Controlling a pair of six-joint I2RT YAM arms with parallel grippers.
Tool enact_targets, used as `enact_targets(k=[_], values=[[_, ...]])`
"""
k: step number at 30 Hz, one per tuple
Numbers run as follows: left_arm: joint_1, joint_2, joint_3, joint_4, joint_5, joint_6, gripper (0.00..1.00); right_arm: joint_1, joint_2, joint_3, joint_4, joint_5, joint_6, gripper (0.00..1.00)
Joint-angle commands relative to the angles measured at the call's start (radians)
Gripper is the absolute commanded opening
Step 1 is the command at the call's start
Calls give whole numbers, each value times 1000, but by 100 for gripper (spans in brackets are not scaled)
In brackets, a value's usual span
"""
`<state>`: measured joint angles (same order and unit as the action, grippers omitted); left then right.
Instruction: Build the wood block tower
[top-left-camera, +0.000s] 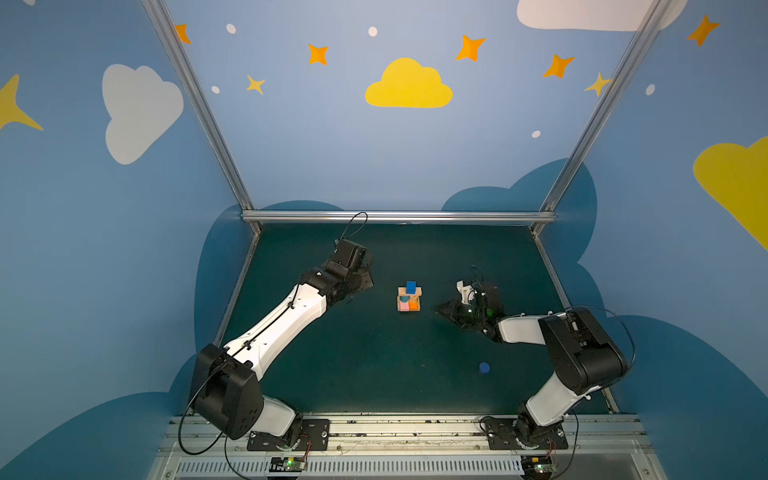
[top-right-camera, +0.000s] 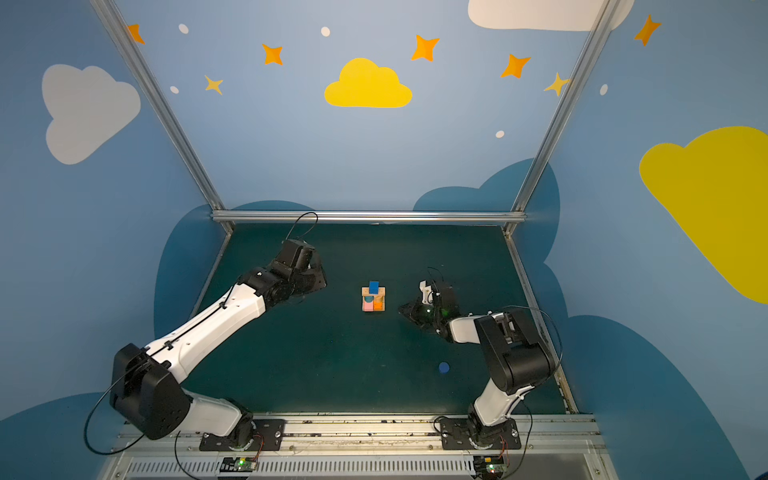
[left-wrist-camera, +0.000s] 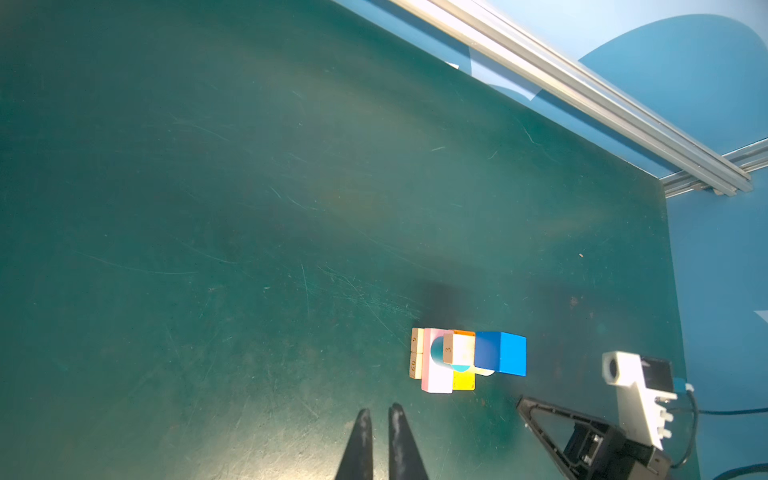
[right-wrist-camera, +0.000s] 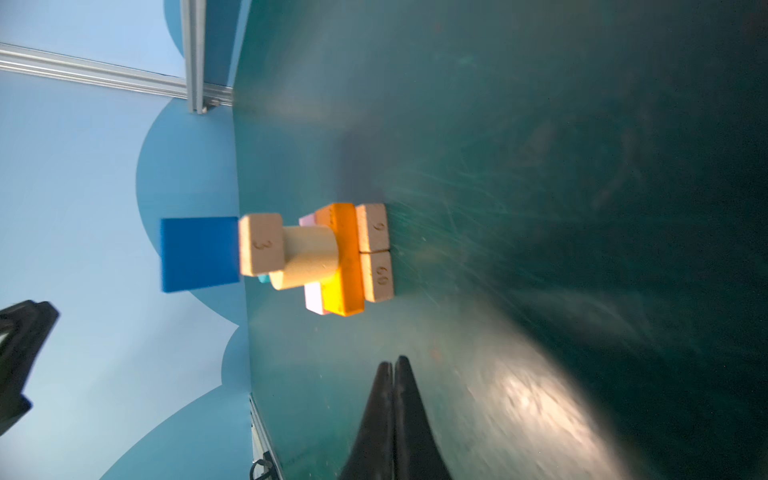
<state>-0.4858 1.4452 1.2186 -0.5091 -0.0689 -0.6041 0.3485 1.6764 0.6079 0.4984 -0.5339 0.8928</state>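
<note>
- The left gripper (left-wrist-camera: 379, 409) is clear only in the left wrist view. In both top views its dark fingers are hard to tell from the dark green tabletop (top-left-camera: 353, 374).
- The right wrist view is blurred. In it the teal cylinder (right-wrist-camera: 263, 279) shows only as a sliver behind the tan cylinder (right-wrist-camera: 309, 257).
- In the left wrist view the top tan bar (left-wrist-camera: 457, 349) covers part of the teal cylinder.
- A "3" can be read on the end of the top tan bar. The marks on the lower bar ends are harder to read.
- The wood block tower (top-left-camera: 409, 299) stands near the middle of the tabletop.
- At its bottom, two tan bars (right-wrist-camera: 372, 227) lie side by side and touch. The orange bar (right-wrist-camera: 343, 259) and the pink bar (right-wrist-camera: 313, 297) lie across them.
- The two cylinders stand on those bars, the top tan bar lies over the cylinders, and the blue cube (right-wrist-camera: 199, 253) sits on top.
- The dark-blue cylinder (top-left-camera: 484, 368) shows only in the top views. It lies alone toward the front on the right arm's side, well apart from the tower.
- The left gripper's fingers are drawn almost together, with only a thin slit between the tips and nothing in it.
- The right gripper (right-wrist-camera: 392, 362) has its fingertips pressed together and holds nothing.
- The tower lies between the two grippers, the left one on its left and the right one on its right. It is apart from both, and neither touches a block.
</note>
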Motion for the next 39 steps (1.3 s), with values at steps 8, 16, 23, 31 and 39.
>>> enact_targets(k=[8,16,23,31,39], values=[[17,-16,-13,71,40,9,11,67,-333,140,-652,308,-235,0],[23,-12,-44,103,69,13,13,107,-532,138,-1176,558,-303,10],[26,-31,-60,100,64,21,16,108,-560,32,-1309,584,-260,55],[27,-31,-60,101,73,17,21,112,-638,-42,-1344,563,-205,64],[28,-23,-60,100,86,15,22,112,-592,-43,-1316,576,-198,62]])
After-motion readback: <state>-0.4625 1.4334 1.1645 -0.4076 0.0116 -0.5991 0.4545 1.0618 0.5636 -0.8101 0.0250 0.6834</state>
